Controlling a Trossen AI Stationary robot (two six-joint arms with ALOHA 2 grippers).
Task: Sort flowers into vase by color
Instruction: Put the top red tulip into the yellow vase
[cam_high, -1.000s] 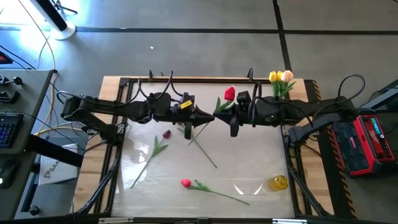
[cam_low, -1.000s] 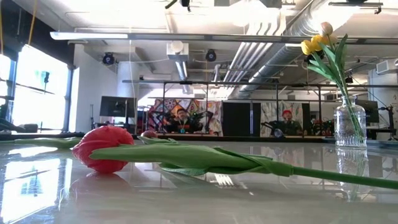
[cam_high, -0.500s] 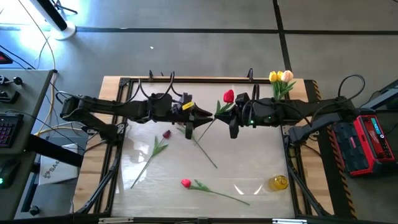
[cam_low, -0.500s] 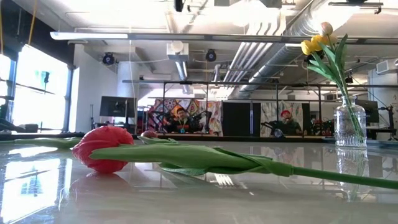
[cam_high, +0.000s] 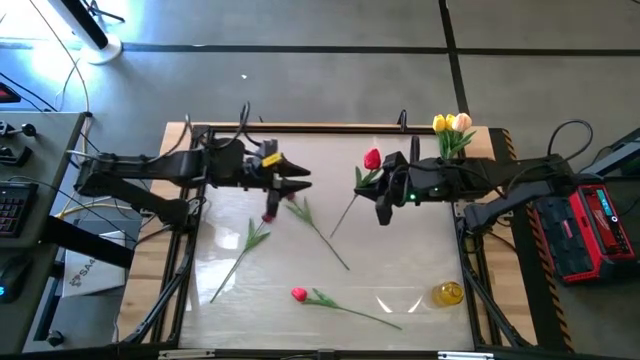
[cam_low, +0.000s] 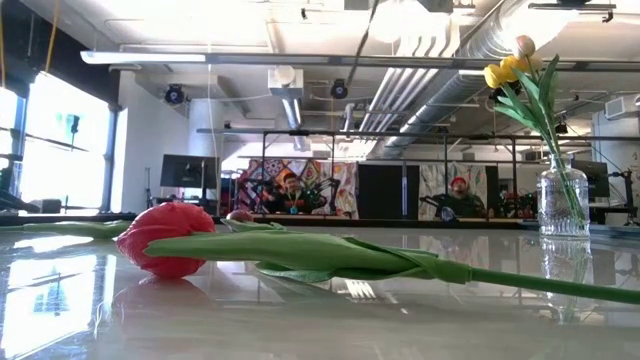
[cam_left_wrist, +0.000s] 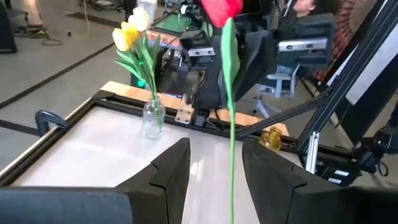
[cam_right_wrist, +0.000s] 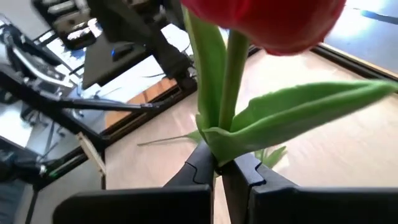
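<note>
1. Three flowers, two yellow tulips (cam_high: 438, 123) and a peach tulip (cam_high: 462, 122), are found already standing in the clear vase (cam_low: 562, 197) at the far right corner of the table (cam_high: 400, 280).
2. A red tulip (cam_high: 373, 158) is held in the air by the right gripper (cam_high: 377, 181), right of the table's centre. In the right wrist view the fingers are seen closed tight on the green stem just under the head.
3. The left gripper (cam_high: 300, 180) is found left of centre, well apart from that stem. Its fingers (cam_left_wrist: 171, 165) stand partly open in the left wrist view, and nothing is gripped between them.
4. Three flowers are left lying on the table: a dark maroon tulip (cam_high: 268, 215) under the left gripper, a second stem (cam_high: 320, 232) just right of it whose head is not made out, and a red-pink tulip (cam_high: 299, 294) near the front edge.
5. A small yellow object (cam_high: 448, 293) is noted at the near right; whether it is a second vase cannot be told.
6. Progress is judged as under half done: three flowers placed, one in hand, three untouched. A separate holder for the red shades is judged to be required.
</note>
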